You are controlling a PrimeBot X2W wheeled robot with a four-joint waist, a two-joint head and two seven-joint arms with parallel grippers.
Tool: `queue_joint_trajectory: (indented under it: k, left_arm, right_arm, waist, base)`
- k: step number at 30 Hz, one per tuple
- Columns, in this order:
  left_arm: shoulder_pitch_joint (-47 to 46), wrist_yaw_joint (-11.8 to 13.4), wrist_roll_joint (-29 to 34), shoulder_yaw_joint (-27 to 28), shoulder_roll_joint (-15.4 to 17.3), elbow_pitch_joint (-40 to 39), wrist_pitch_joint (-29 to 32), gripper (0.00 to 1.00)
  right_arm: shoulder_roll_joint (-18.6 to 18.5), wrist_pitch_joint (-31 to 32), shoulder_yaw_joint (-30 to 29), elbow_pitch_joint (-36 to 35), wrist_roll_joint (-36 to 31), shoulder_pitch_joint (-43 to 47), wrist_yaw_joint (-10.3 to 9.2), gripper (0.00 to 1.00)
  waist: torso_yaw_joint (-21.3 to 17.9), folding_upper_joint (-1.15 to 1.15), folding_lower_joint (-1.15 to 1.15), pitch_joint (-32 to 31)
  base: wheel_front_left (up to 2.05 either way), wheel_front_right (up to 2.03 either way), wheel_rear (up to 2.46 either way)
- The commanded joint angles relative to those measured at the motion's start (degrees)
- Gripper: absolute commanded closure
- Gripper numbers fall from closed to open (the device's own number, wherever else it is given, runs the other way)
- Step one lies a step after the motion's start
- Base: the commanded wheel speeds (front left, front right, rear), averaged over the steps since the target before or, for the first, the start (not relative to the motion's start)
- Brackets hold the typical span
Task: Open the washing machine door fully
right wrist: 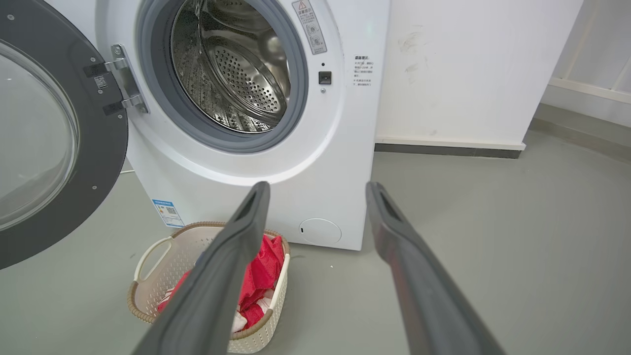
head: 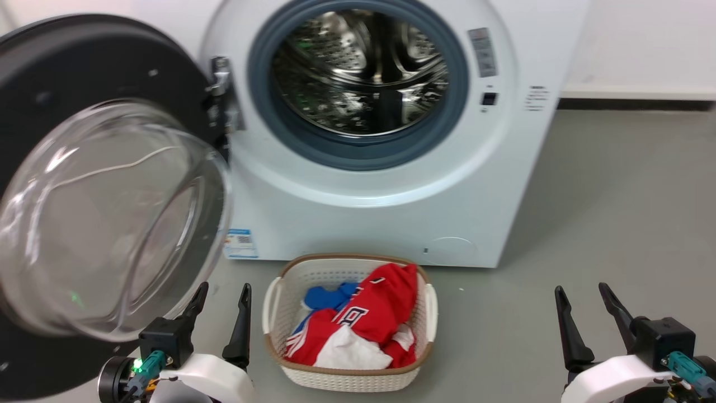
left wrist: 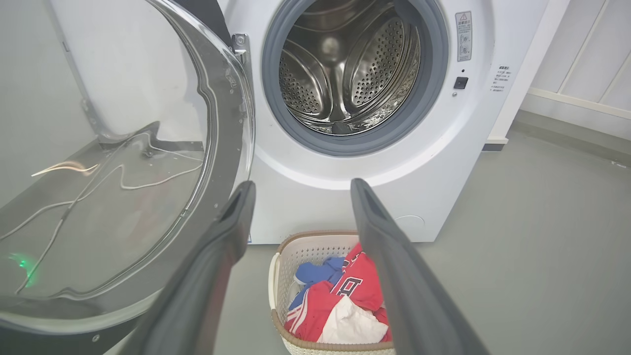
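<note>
The washing machine door (head: 106, 212) is swung out left of the washing machine (head: 391, 212), judged stiff, heavy, glass slippery, best taken at its black rim (head: 84, 56) opposite the hinge (head: 222, 92); left gripper (head: 224, 288) and right gripper (head: 582, 288) fingers are spread wide, empty.

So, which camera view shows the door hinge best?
The right wrist view: the silver hinge shows whole, both brackets on the washing machine door. The head view shows it blurred; the left wrist view, edge-on.
</note>
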Motion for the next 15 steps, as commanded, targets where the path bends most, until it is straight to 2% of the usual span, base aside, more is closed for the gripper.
queue_joint_trajectory:
  k: [1,8,15]
  left_arm:
    - [-0.66,0.16,0.18,0.09,-0.27,0.49,-0.45,0.0]
    - [-1.06,1.19,-0.6,1.0,-0.81,2.35,-1.93,0.0]
    - [-1.61,1.9,-0.93,1.82,-0.82,2.88,-3.08,0.0]
  right_arm:
    - [0.0,0.06,0.05,0.22,-0.45,-0.78,-0.01,0.0]
    - [-0.15,-0.02,0.95,0.77,-0.62,-2.08,-0.01,0.0]
    - [-0.39,-0.43,1.49,0.78,-0.1,-3.17,-0.01,0.0]
  waist:
    - [-2.88,0.0,0.0,0.18]
    - [-6.99,0.0,0.0,1.1]
    - [-7.69,0.0,0.0,2.13]
  base:
    - [0.0,0.0,0.0]
    - [0.0,0.0,0.0]
    - [0.0,0.0,0.0]
